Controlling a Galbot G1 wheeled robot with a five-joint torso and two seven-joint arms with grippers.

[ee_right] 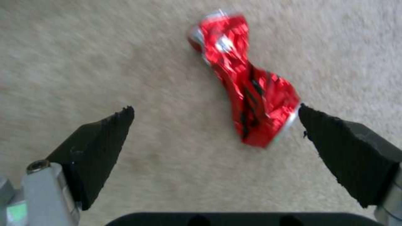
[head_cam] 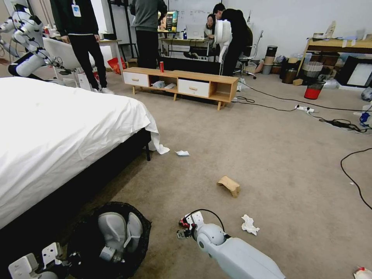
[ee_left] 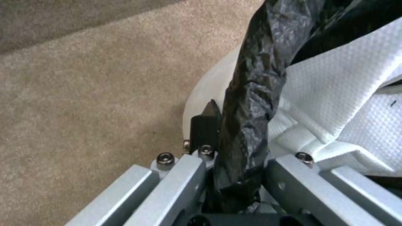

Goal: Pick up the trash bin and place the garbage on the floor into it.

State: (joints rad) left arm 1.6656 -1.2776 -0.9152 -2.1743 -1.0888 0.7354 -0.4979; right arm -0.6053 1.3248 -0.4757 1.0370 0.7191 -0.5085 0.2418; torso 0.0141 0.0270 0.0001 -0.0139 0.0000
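Beige carpet floor (head_cam: 271, 147) beside a white bed (head_cam: 58, 128), litter scattered across it.

The left gripper (ee_left: 241, 171) is clamped on the bag-lined rim of the trash bin (head_cam: 110, 240), held low by the bed. The right gripper (ee_right: 215, 125) hangs wide open over a crumpled red wrapper (ee_right: 247, 91), gripping nothing (one pad nearly touches its end). This looks like the pickup step: shift sideways to centre, descend, close. Open carpet surrounds it; cardboard (head_cam: 229, 185) and tissue (head_cam: 249, 224) lie well apart.

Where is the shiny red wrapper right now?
The red wrapper lies on the carpet, under the open right claw, nearer one finger; in the head view, it's right of the trash bin.
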